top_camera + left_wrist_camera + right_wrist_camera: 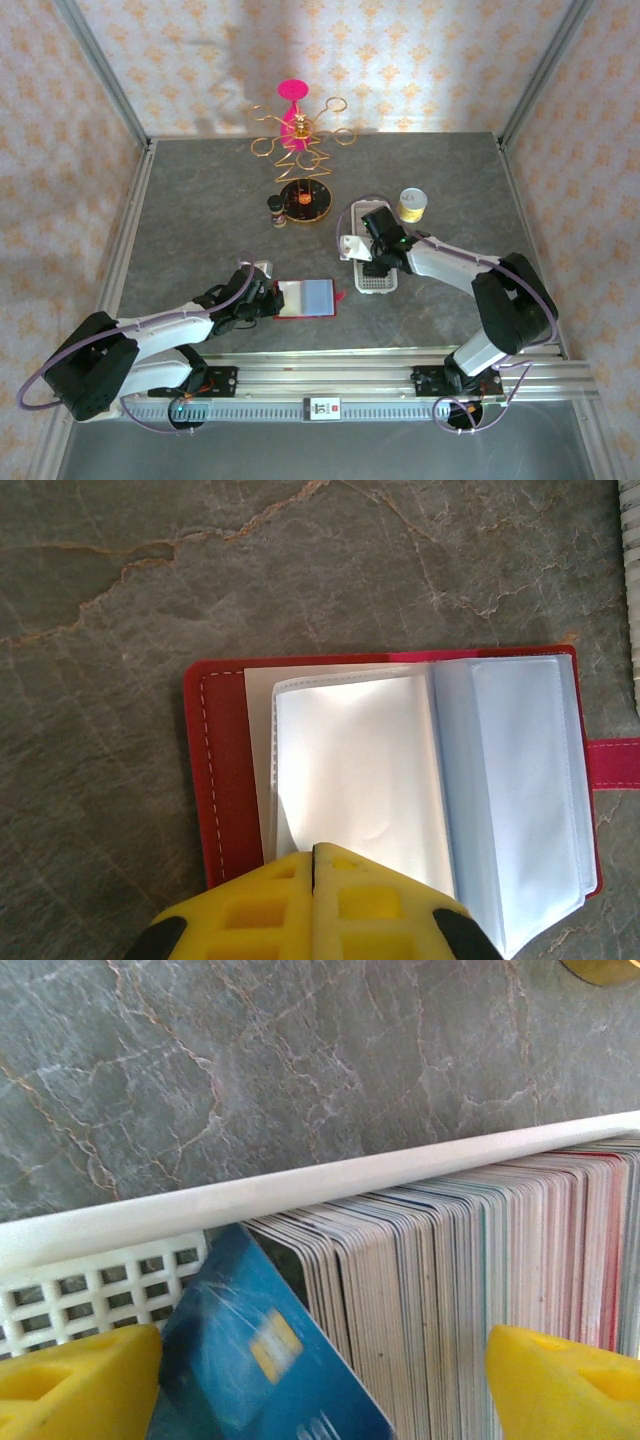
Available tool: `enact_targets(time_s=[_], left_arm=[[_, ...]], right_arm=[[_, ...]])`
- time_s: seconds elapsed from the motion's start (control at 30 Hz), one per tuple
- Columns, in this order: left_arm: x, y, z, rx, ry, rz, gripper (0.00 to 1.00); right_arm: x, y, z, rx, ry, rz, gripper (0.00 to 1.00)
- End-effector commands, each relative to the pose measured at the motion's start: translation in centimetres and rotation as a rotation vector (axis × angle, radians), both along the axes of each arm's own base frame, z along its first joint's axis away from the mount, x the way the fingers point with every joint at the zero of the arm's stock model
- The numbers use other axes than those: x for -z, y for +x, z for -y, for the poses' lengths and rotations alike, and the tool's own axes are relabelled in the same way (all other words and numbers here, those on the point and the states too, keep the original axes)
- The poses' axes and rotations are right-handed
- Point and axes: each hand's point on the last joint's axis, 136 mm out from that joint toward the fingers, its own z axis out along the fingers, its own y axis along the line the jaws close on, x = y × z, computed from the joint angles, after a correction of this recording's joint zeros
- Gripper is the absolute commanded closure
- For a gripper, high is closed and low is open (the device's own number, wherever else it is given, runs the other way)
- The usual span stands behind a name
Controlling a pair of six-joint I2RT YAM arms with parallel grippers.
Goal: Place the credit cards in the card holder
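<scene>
Now the red card holder (225,780) is laid open on the surface (150,580), its near edge covered by the left fingers (260,915), pressed together. At the white tray (300,1192), a tilted blue card (250,1360) is flanked by the right fingers (80,1385), spread apart.

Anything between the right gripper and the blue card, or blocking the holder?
Nothing visible: the blue plastic card leans inside the open right gripper. The red folding card holder lies open, though the shut left gripper sits over its near edge.
</scene>
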Motion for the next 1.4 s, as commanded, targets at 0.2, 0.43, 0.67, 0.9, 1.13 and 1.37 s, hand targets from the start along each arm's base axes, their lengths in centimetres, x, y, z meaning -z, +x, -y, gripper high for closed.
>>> enact_targets(time_s=[0.2, 0.43, 0.67, 0.9, 1.13, 1.37], left_arm=[[0.4, -0.6, -0.3, -0.004, 0.006, -0.021, 1.0], [0.4, -0.6, -0.3, -0.001, 0.007, -0.021, 1.0], [0.4, -0.6, -0.2, 0.001, 0.007, -0.02, 1.0], [0.5, -0.5, -0.3, 0.003, 0.014, -0.021, 1.0], [0.6, -0.5, -0.2, 0.007, 0.017, -0.024, 1.0], [0.5, -0.4, 0.0, 0.005, 0.009, -0.023, 1.0]], right_arm=[[-0.9, -0.1, 0.6, 0.012, -0.009, 0.035, 0.27], [-0.5, -0.4, 0.7, 0.003, -0.019, 0.015, 0.02], [0.7, -0.2, 0.5, -0.019, -0.06, -0.023, 0.0], [1.6, 0.2, 0.3, -0.03, -0.094, -0.069, 0.0], [1.0, 1.0, 0.3, -0.032, -0.098, -0.014, 0.07], [0.3, 0.9, 0.5, -0.046, -0.092, 0.027, 0.13]])
